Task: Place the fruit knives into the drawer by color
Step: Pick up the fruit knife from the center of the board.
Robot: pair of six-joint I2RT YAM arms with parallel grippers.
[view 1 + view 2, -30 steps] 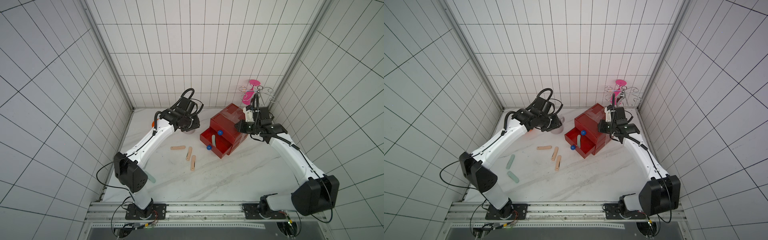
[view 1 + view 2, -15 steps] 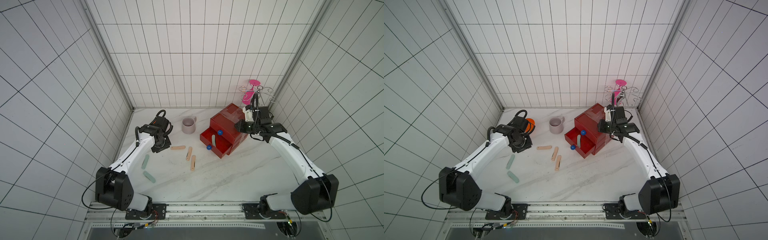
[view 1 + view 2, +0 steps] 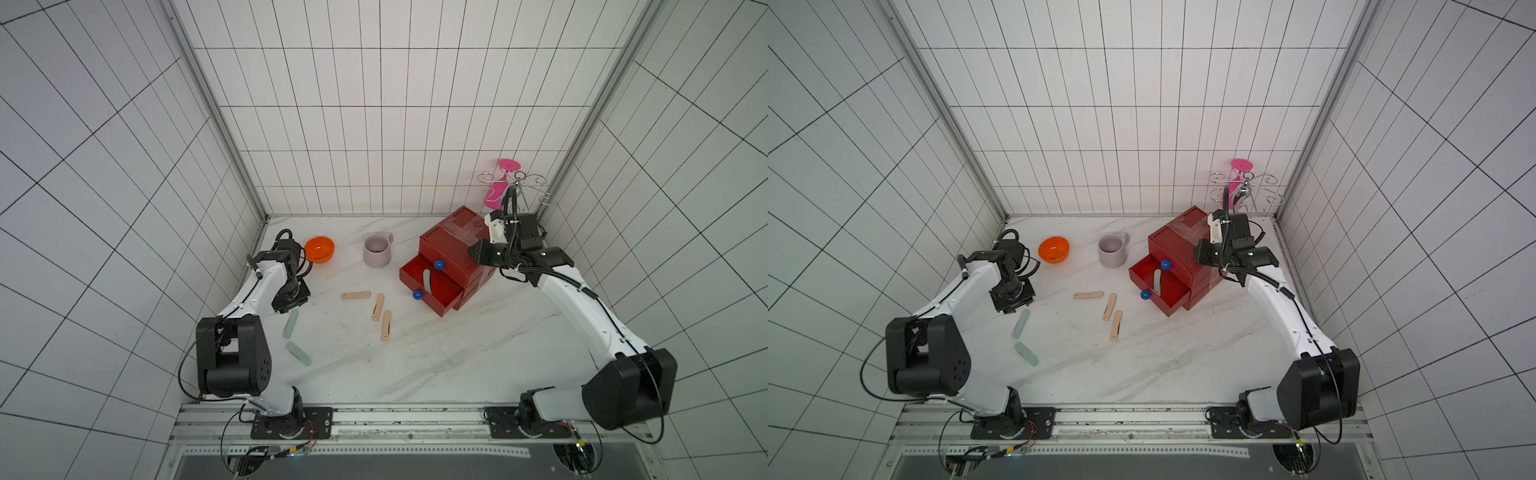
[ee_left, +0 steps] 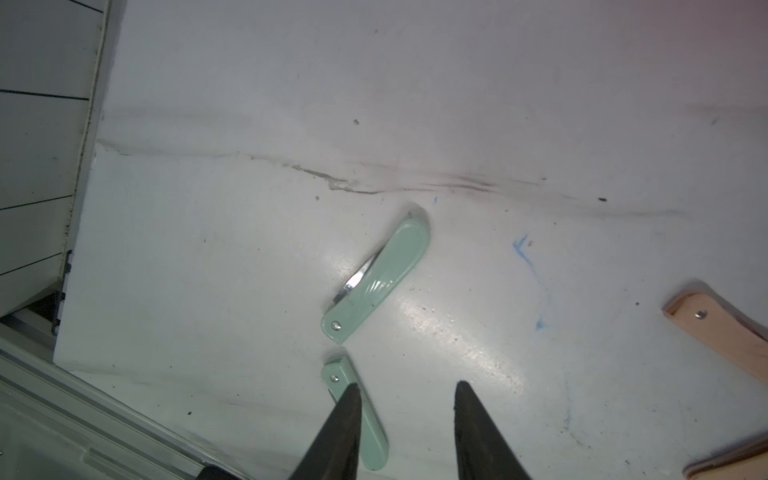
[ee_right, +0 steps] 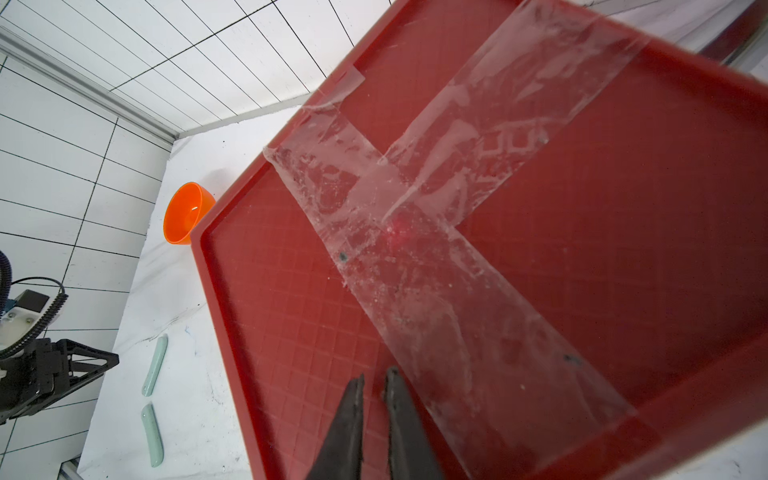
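Nearest the robot's base, a pale mint folded plastic fruit knife [image 3: 298,353] lies on the white marble tabletop [image 3: 415,365]. A second mint knife [image 4: 373,438] lies just beyond it. The left gripper [image 4: 407,386] hangs over the nearer mint knife, its fingers moderately apart and empty. The knife sits under one fingertip rather than between the two. Its long axis runs roughly along the fingers, so a small sideways shift looks needed before closing. The left arm is by far the nearer one.

Three peach-pink knives [image 3: 377,306] lie mid-table. Farther back stands the red plastic chest of drawers [image 3: 449,245], with one grey-green knife [image 3: 427,280] in an open drawer. The right gripper [image 5: 374,374], almost closed on nothing, is poised over the chest's taped top.

A second ago the left arm reached far back, close to the chest. The right arm has not moved.
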